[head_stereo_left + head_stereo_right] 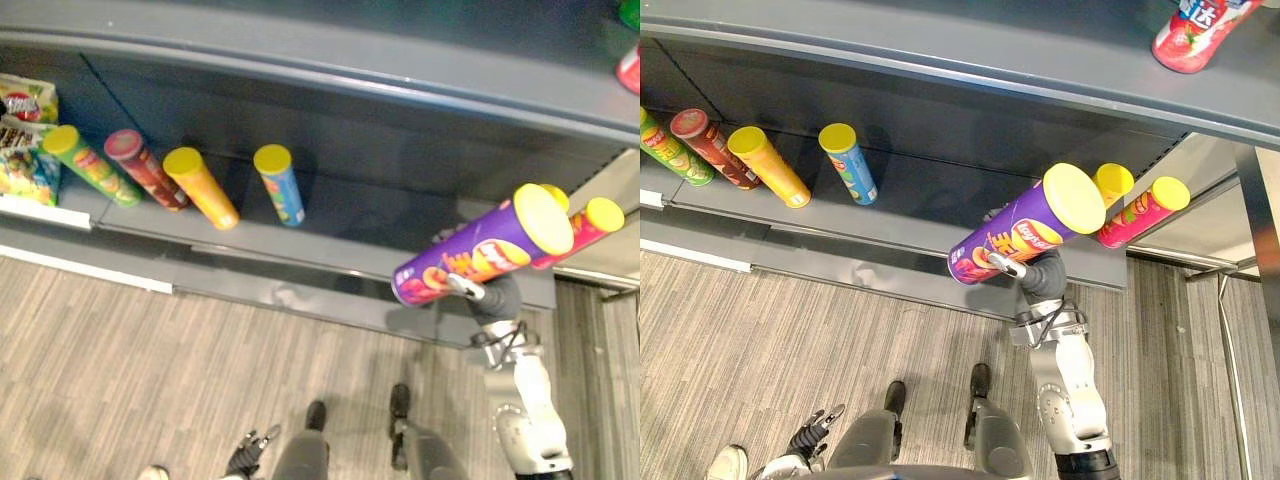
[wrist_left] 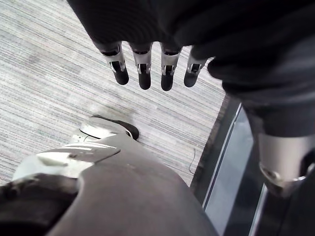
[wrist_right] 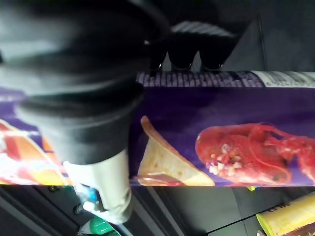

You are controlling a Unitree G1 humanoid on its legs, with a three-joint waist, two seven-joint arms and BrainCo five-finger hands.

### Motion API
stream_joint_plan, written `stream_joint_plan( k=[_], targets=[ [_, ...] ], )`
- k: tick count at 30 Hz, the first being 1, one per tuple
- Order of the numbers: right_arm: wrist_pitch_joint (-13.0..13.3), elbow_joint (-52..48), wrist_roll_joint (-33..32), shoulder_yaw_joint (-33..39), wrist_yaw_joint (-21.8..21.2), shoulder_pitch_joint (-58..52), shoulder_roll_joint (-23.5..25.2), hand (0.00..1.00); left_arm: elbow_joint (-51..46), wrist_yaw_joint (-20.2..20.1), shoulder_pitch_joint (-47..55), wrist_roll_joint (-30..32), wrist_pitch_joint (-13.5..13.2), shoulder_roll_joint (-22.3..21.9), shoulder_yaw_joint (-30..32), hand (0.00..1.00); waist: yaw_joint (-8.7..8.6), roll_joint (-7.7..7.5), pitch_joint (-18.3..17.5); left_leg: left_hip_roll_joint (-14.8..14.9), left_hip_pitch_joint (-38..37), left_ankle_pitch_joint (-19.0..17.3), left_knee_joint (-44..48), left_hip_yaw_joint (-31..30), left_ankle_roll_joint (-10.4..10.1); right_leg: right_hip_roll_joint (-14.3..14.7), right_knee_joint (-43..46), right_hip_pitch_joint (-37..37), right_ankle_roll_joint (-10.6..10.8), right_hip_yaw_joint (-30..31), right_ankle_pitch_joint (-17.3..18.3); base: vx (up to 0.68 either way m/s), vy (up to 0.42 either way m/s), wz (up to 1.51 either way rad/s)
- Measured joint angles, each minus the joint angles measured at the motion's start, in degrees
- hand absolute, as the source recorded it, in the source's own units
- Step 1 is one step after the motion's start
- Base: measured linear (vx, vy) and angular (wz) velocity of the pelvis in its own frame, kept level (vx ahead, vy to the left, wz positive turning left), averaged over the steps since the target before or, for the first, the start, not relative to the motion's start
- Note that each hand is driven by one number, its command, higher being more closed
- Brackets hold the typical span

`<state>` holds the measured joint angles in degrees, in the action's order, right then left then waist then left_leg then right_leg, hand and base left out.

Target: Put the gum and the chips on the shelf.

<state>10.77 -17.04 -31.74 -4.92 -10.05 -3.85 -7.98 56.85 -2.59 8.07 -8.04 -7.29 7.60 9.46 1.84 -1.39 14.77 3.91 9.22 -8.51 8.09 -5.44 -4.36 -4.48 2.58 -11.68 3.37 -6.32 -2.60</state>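
The purple chips can [image 1: 1025,240] is off the shelf, held in the air by the right hand [image 1: 1028,270], whose fingers [image 3: 182,54] and thumb curl round the can's middle. The can is tilted, its yellow lid up and toward the right and its base down over the front edge of the lower shelf [image 1: 370,235]. The grip round the middle probably leaves the upper part free to go in lid-first or to be stood up. The tilt does not match the cans already there, which stand upright. Just behind the lid stand a pink can [image 1: 590,225] and another yellow-lidded one [image 1: 1113,183], close enough that a swing to the right could knock them. To the left, the shelf board lies bare as far as the blue can [image 1: 280,185], and that gap looks like the natural slot. Further left an orange can [image 1: 200,188], a red can [image 1: 145,170] and a green can [image 1: 90,165] stand in a row, with snack bags [image 1: 25,140] at the end. The upper shelf [image 1: 940,50] overhangs the lower one, so headroom is limited and the can probably has to go in low and forward. The left hand [image 2: 142,69] hangs low over the floor [image 1: 150,370] with its fingers straight and nothing in it. Whether the gum is already shelved cannot be told.
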Motion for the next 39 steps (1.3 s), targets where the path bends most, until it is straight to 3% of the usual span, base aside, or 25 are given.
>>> stream_joint_plan(
  k=[5, 12, 18, 23, 25, 28, 33, 39],
  targets=[
    [0.4, 1.8, 1.2, 0.0, 2.1, -0.9, 0.0, 1.00, 0.9, 0.2, -0.8, 0.4, 0.0, -0.4, 0.0, 0.00, -0.32, 1.04, -2.0, 1.8, -0.6, 3.2, -3.7, 5.5, 0.3, -1.0, -1.2, 1.2, 0.0, -2.9, -0.2, 0.00, 0.004, 0.31],
    [0.0, 5.0, 7.5, -2.6, 3.9, 1.0, 0.1, 1.00, 2.5, 1.4, -1.3, 2.1, 0.3, -0.6, -0.1, 0.00, 0.01, 1.16, -3.6, 0.0, -1.9, 5.3, -6.1, 6.1, 0.6, -2.7, -2.6, 2.0, 1.3, -2.7, -1.1, 0.00, 0.054, 0.04],
    [-0.3, 14.8, 14.5, -2.8, 9.7, 9.9, 0.2, 1.00, 2.3, 3.0, -2.7, 2.2, 0.3, -0.7, -0.8, 0.00, 0.43, 1.68, -3.3, -0.8, 0.1, 7.0, -8.4, 4.9, 0.3, -3.4, -3.2, 0.2, 1.6, -3.6, -2.3, -0.06, 0.021, 0.12],
    [-0.5, 24.5, 20.4, 0.1, 15.4, 21.8, 0.3, 1.00, -1.4, 4.9, -5.8, 2.1, 0.1, -1.7, -4.5, 0.00, 2.04, 4.39, -0.1, -1.3, 2.5, 9.0, -7.8, 2.6, 0.6, -4.3, -0.2, -2.1, 1.2, -5.9, -1.8, -0.05, 0.005, 0.27],
    [-0.7, 31.7, 24.3, 4.5, 19.9, 31.4, -0.1, 1.00, -5.2, 6.1, -7.6, 1.9, -0.6, -2.5, -6.4, 0.00, 2.92, 6.18, 2.7, -2.2, 4.7, 9.7, -6.4, 1.4, 0.7, -5.6, 4.5, -5.4, 1.3, -6.4, -0.1, -0.11, 0.002, 0.27],
    [-1.4, 37.3, 26.8, 9.6, 25.0, 40.4, -0.6, 1.00, -9.4, 7.9, -8.6, 1.4, -1.6, -2.7, -8.3, 0.00, 3.26, 7.41, 6.7, -3.2, 6.7, 9.8, -5.0, -0.1, 0.4, -7.0, 10.0, -8.0, 1.2, -7.2, 2.1, -0.13, -0.014, 0.31],
    [-2.9, 43.0, 27.9, 13.6, 30.9, 47.3, -2.3, 1.00, -13.5, 10.0, -9.1, -0.8, -2.3, -2.4, -11.6, 0.00, 4.31, 8.02, 8.3, -3.7, 10.8, 10.0, -2.2, -0.6, 0.3, -8.2, 14.2, -12.0, 0.9, -7.9, 3.4, -0.07, -0.014, 0.18],
    [-3.3, 46.6, 29.6, 16.5, 34.8, 50.2, -3.3, 1.00, -15.6, 11.3, -10.6, -0.9, -3.5, -2.6, -12.5, 0.00, 4.85, 8.94, 9.7, -4.1, 13.0, 10.3, -1.4, -0.7, 0.2, -10.4, 19.6, -15.4, 0.6, -9.0, 6.0, -0.04, -0.036, 0.20]
  ],
)
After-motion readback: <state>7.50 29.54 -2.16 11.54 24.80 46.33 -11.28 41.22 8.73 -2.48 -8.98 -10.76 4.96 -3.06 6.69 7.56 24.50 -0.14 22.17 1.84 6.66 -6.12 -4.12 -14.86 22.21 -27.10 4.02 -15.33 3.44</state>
